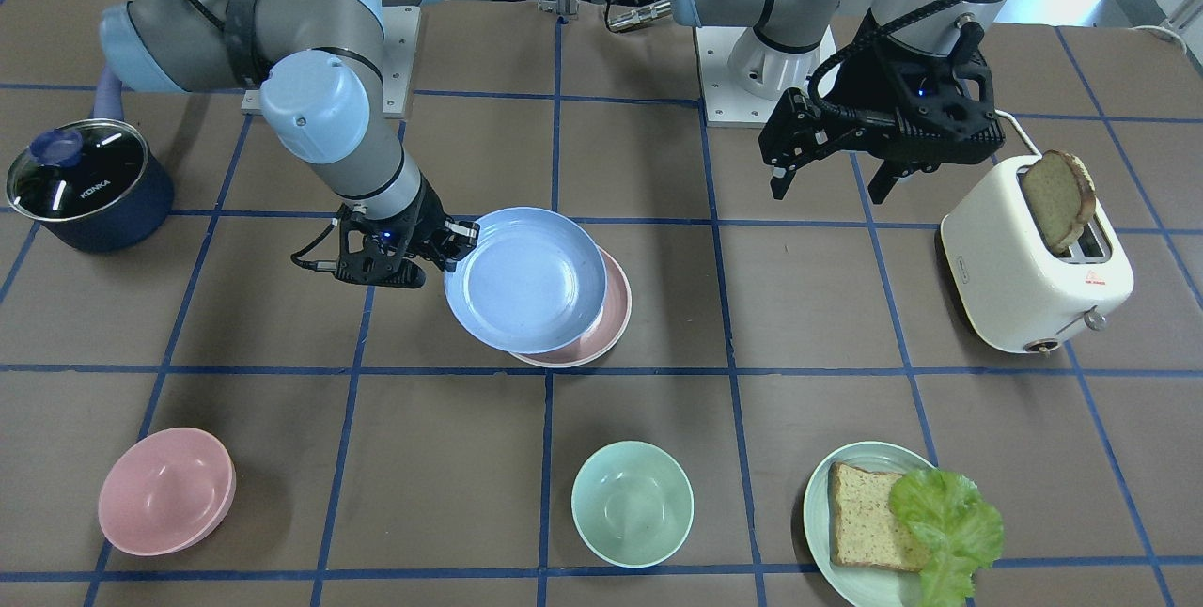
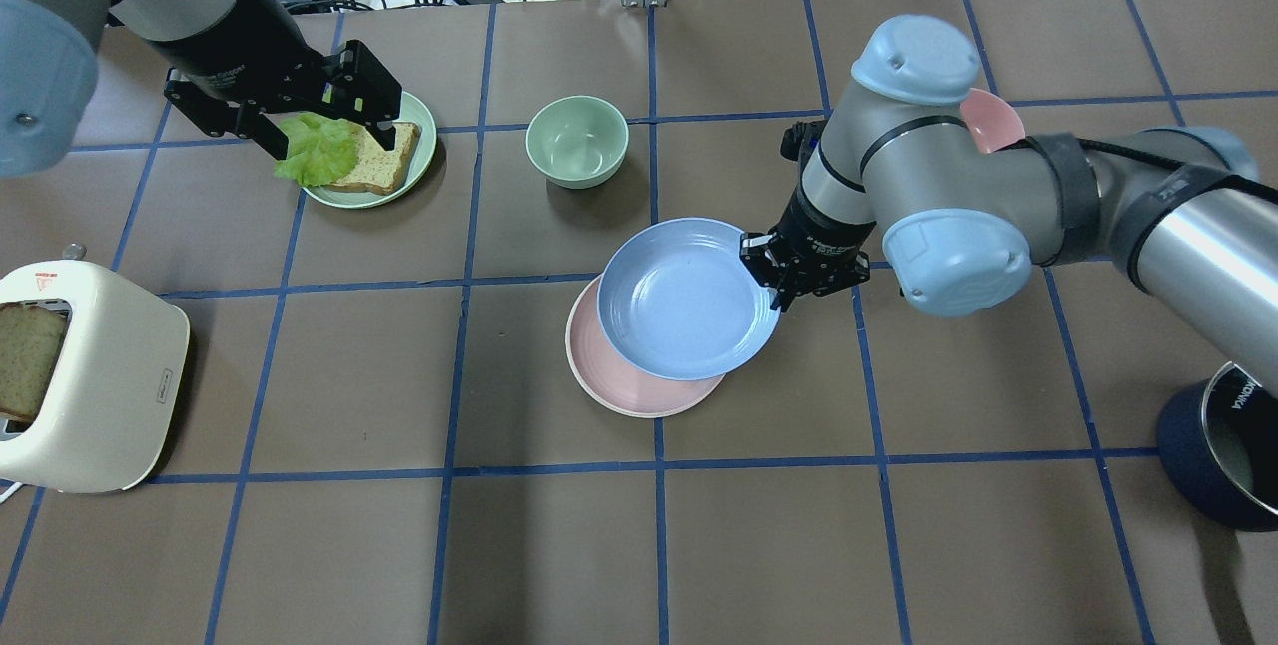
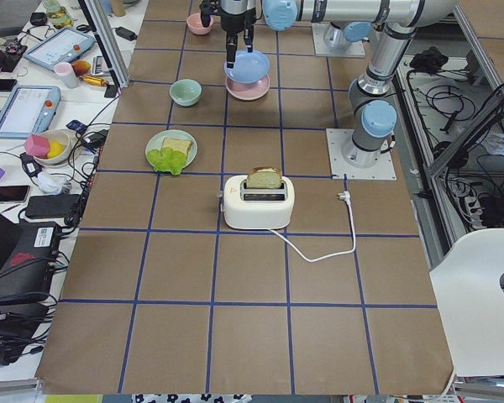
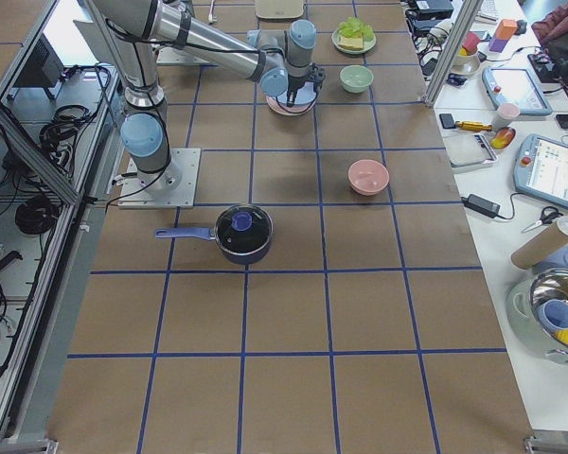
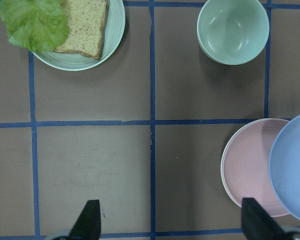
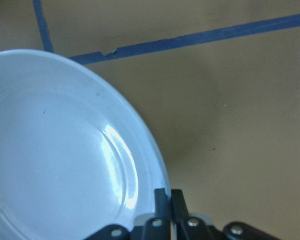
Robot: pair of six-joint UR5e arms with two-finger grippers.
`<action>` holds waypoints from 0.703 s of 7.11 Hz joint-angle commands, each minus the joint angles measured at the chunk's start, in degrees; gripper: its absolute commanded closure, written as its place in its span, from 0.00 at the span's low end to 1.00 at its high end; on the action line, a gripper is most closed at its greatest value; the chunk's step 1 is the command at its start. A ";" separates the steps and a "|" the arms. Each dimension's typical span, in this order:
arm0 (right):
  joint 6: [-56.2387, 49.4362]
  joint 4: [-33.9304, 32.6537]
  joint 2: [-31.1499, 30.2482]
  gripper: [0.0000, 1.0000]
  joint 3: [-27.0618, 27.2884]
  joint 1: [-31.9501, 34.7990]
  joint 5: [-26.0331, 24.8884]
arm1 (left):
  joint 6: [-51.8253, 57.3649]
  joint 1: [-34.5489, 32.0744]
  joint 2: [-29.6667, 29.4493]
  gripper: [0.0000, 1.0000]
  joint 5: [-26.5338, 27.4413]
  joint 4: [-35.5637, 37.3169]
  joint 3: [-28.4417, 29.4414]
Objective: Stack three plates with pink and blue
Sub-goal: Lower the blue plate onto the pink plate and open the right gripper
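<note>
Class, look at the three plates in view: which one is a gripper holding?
The light blue plate, pinched at its rim by the right gripper. The pink plate lies partly beneath it; the green plate holds bread and lettuce.

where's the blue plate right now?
Overhead view, just right of centre: the blue plate is gripped at its rim by the right end effector, overlapping the pink plate off-centre, with the mint bowl beyond.
</note>
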 commanded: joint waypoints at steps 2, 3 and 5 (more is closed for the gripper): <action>2.75 -5.28 0.35 0.94 2.82 2.45 0.00 | 0.00 0.00 0.01 0.00 -0.06 0.00 0.00; 3.11 -5.72 0.52 0.94 2.82 2.55 0.00 | 0.00 0.00 0.01 0.00 -0.07 0.00 0.00; 3.11 -6.07 0.70 0.94 2.91 2.64 0.08 | 0.00 0.00 0.01 0.00 -0.15 0.00 0.00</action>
